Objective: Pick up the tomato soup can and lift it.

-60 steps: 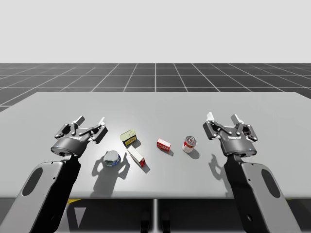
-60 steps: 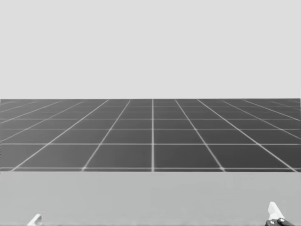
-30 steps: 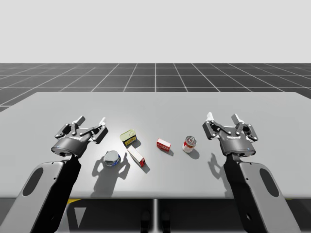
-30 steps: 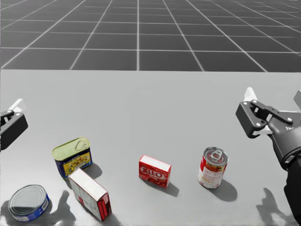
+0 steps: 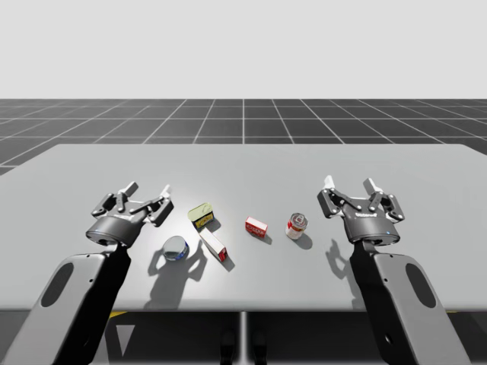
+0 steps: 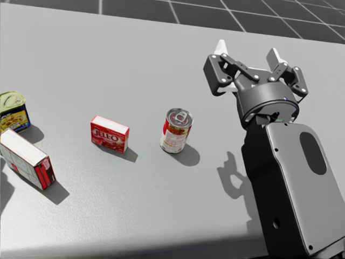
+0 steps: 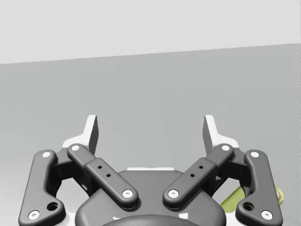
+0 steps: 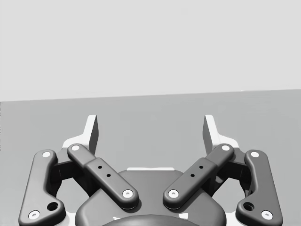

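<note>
Tomato soup can (image 6: 176, 131), a red-and-white metal cylinder with sealed pull-tab lid, stands upright on the grey table (image 6: 135, 65), near my right tool (image 6: 247, 50), on the side facing my left tool (image 5: 148, 187), untouched. Both tools gape wide, gripping nothing.

You are looking at a simulator's bare test scene rather than a lived-in room: a plain grey table (image 5: 342, 167) is sitting on a dark floor (image 5: 228, 122) ruled in a pale grid, which is running out to a flat, featureless light backdrop (image 5: 243, 46).
</note>
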Controlling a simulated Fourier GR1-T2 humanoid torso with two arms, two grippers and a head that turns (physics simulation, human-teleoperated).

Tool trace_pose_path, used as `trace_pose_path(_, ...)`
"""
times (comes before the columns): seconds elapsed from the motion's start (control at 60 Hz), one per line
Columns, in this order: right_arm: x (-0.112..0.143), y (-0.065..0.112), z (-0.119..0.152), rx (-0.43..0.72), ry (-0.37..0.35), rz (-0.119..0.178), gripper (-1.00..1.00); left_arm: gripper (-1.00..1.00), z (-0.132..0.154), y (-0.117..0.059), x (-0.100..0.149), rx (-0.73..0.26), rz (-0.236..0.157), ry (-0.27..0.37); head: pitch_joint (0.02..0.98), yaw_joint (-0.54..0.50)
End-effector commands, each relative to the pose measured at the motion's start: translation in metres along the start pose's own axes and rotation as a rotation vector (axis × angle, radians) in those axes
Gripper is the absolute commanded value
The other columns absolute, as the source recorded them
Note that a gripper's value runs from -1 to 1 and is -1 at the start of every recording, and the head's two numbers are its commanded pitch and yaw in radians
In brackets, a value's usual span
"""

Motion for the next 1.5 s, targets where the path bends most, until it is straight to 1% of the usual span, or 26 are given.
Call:
trace_pose_path(0.017, 0.001, 0.002, 0.001, 0.004, 0.022, -0.025, -1.0, -1.0, 0.0, -0.003, -0.001, 0.001, -0.007, 0.003, 0.83, -0.28)
trace_pose_path(0.033, 0.001, 0.002, 0.002, 0.011, 0.025, -0.029, -1.0, -1.0, 0.0, -0.003, -0.001, 0.002, -0.007, 0.003, 0.829, -0.28)
trace_pose_path(0.083, 0.002, 0.003, 0.005, 0.042, 0.024, -0.014, -1.0, -1.0, 0.0, -0.004, -0.002, 0.001, -0.006, 0.005, 0.826, -0.28)
trace_pose_path(0.117, 0.003, 0.003, 0.007, 0.044, 0.023, -0.014, -1.0, -1.0, 0.0, -0.004, -0.002, 0.0, -0.006, 0.006, 0.825, -0.28)
trace_pose_path(0.183, 0.006, 0.003, 0.015, 0.085, 0.027, -0.03, -1.0, -1.0, 0.0, -0.006, -0.003, -0.006, -0.013, 0.008, 0.827, -0.28)
trace_pose_path(0.233, 0.006, 0.004, 0.022, 0.123, 0.05, -0.063, -1.0, -1.0, 0.001, -0.007, -0.003, -0.007, -0.015, 0.008, 0.825, -0.27)
trace_pose_path(0.25, 0.005, 0.003, 0.026, 0.143, 0.058, -0.057, -1.0, -1.0, 0.001, -0.007, -0.003, -0.008, -0.016, 0.008, 0.825, -0.27)
trace_pose_path(0.267, 0.005, 0.003, 0.03, 0.162, 0.07, -0.06, -1.0, -1.0, 0.0, -0.006, -0.003, -0.008, -0.016, 0.008, 0.825, -0.27)
trace_pose_path(0.317, 0.005, 0.002, 0.037, 0.199, 0.105, -0.079, -1.0, -1.0, 0.0, -0.006, -0.003, -0.007, -0.015, 0.008, 0.824, -0.27)
trace_pose_path(0.35, 0.004, 0.001, 0.043, 0.221, 0.121, -0.082, -1.0, -1.0, 0.0, -0.006, -0.003, -0.006, -0.015, 0.009, 0.823, -0.27)
trace_pose_path(0.433, 0.0, 0.0, 0.057, 0.257, 0.14, -0.069, -1.0, -1.0, 0.0, -0.007, -0.004, -0.007, -0.017, 0.013, 0.823, -0.27)
trace_pose_path(0.45, -0.001, 0.0, 0.059, 0.258, 0.141, -0.06, -1.0, -1.0, 0.0, -0.007, -0.004, -0.007, -0.018, 0.014, 0.823, -0.27)
trace_pose_path(0.467, -0.004, 0.0, 0.062, 0.268, 0.133, -0.039, -1.0, -1.0, 0.0, -0.007, -0.004, -0.007, -0.02, 0.016, 0.824, -0.27)
trace_pose_path(0.483, -0.005, 0.0, 0.064, 0.278, 0.129, -0.032, -1.0, -1.0, 0.0, -0.007, -0.004, -0.007, -0.02, 0.017, 0.825, -0.27)
trace_pose_path(0.55, -0.011, 0.001, 0.072, 0.312, 0.146, -0.029, -1.0, -1.0, 0.0, -0.007, -0.005, -0.008, -0.02, 0.019, 0.825, -0.27)
trace_pose_path(0.6, -0.02, 0.003, 0.08, 0.347, 0.154, -0.009, -1.0, -1.0, 0.0, -0.008, -0.005, -0.008, -0.02, 0.021, 0.824, -0.28)
trace_pose_path(0.7, -0.035, 0.004, 0.09, 0.403, 0.191, 0.021, -1.0, -1.0, 0.0, -0.008, -0.006, -0.007, -0.021, 0.022, 0.824, -0.28)
trace_pose_path(0.767, -0.044, 0.004, 0.094, 0.417, 0.227, 0.012, -1.0, -1.0, 0.0, -0.008, -0.006, -0.007, -0.022, 0.023, 0.826, -0.28)
trace_pose_path(0.933, -0.073, 0.009, 0.096, 0.426, 0.259, 0.027, -1.0, -1.0, 0.0, -0.009, -0.006, -0.005, -0.023, 0.021, 0.826, -0.27)
trace_pose_path(1.017, -0.081, 0.012, 0.094, 0.426, 0.278, 0.027, -1.0, -1.0, -0.001, -0.008, -0.006, -0.004, -0.023, 0.021, 0.826, -0.26)
trace_pose_path(1.05, -0.085, 0.014, 0.092, 0.423, 0.281, 0.034, -1.0, -1.0, -0.001, -0.008, -0.006, -0.004, -0.022, 0.02, 0.826, -0.26)
trace_pose_path(1.1, -0.088, 0.016, 0.09, 0.422, 0.29, 0.036, -1.0, -1.0, -0.001, -0.007, -0.006, -0.004, -0.022, 0.02, 0.826, -0.26)
trace_pose_path(1.15, -0.093, 0.019, 0.086, 0.417, 0.293, 0.051, -1.0, -1.0, -0.002, -0.007, -0.006, -0.003, -0.021, 0.02, 0.826, -0.26)
trace_pose_path(1.233, -0.097, 0.023, 0.08, 0.406, 0.31, 0.052, -1.0, -1.0, -0.001, -0.007, -0.006, -0.001, -0.021, 0.019, 0.826, -0.26)
trace_pose_path(1.383, -0.105, 0.031, 0.067, 0.383, 0.329, 0.072, -1.0, -1.0, -0.002, -0.007, -0.006, -0.003, -0.021, 0.019, 0.827, -0.24)
trace_pose_path(1.5, -0.107, 0.038, 0.057, 0.374, 0.337, 0.056, -1.0, -1.0, -0.001, -0.007, -0.006, -0.003, -0.02, 0.018, 0.827, -0.24)
